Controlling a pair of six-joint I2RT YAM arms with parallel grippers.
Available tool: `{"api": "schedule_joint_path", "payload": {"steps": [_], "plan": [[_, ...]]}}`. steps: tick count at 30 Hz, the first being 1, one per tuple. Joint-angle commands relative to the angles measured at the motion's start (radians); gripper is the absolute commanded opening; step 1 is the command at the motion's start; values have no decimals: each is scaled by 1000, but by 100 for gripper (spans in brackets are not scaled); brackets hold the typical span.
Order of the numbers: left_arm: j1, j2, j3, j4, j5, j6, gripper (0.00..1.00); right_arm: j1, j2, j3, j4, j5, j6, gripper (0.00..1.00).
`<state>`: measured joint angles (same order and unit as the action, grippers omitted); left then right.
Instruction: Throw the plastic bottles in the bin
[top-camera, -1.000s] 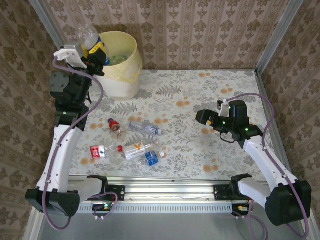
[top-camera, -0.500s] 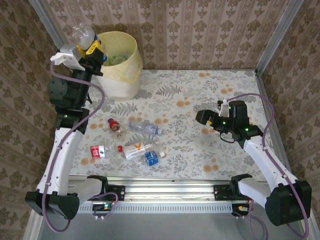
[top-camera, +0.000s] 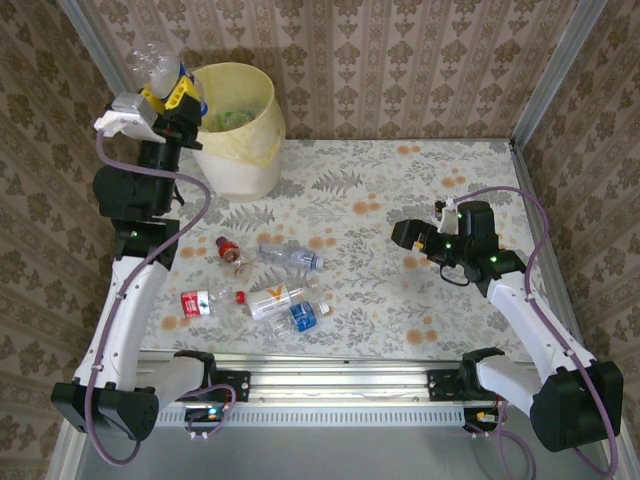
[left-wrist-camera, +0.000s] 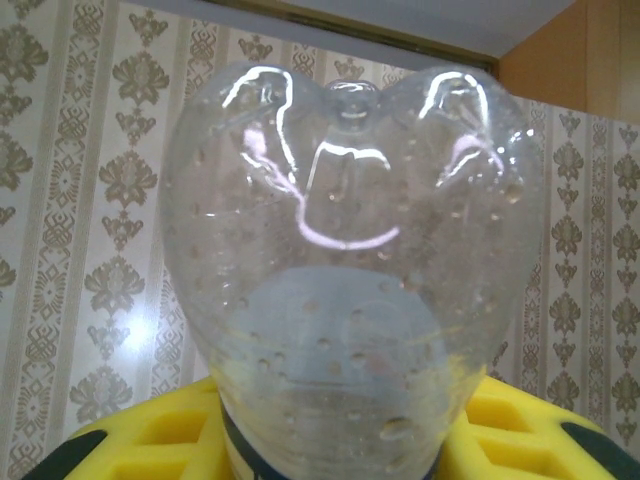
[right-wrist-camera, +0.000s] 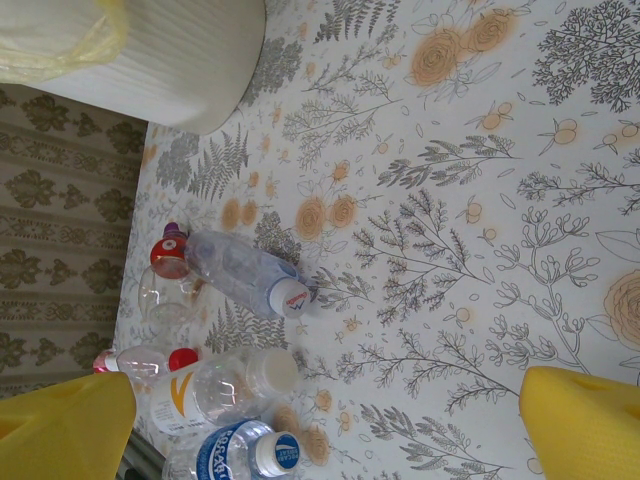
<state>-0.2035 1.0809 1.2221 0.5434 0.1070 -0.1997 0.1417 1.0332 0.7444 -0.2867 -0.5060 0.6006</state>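
My left gripper (top-camera: 172, 92) is raised beside the left rim of the bin (top-camera: 243, 120), shut on a clear plastic bottle (top-camera: 152, 66) with a blue label whose base points up and left. In the left wrist view that bottle (left-wrist-camera: 350, 250) stands between the yellow fingers (left-wrist-camera: 150, 430). Several plastic bottles lie on the table's left: a red-capped one (top-camera: 230, 249), a clear one (top-camera: 290, 256), a red-labelled one (top-camera: 197, 302), an orange-marked one (top-camera: 275, 298) and a blue-labelled one (top-camera: 303, 317). My right gripper (top-camera: 405, 235) hovers open over the table's right half, with nothing in it.
The right wrist view has the bin's pale wall (right-wrist-camera: 170, 60) at the top left and the lying bottles (right-wrist-camera: 240, 270) at the lower left, with bare floral tablecloth (right-wrist-camera: 480, 200) to their right. Wallpapered walls close in the table on three sides.
My left arm has swung the held bottle up and to the left, away from the bin's opening. The right arm and the bottles on the table have not moved.
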Motion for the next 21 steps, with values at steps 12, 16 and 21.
{"api": "schedule_joint_path", "payload": {"steps": [12,16,21], "plan": [[-5,128,57,110,-1,43,37,-5,-6,-8,-7,-2,-24,100],[4,180,73,143,5,47,37,-7,1,-4,-10,0,-31,100],[28,260,126,123,14,25,37,-7,19,9,-20,3,-44,100]]}}
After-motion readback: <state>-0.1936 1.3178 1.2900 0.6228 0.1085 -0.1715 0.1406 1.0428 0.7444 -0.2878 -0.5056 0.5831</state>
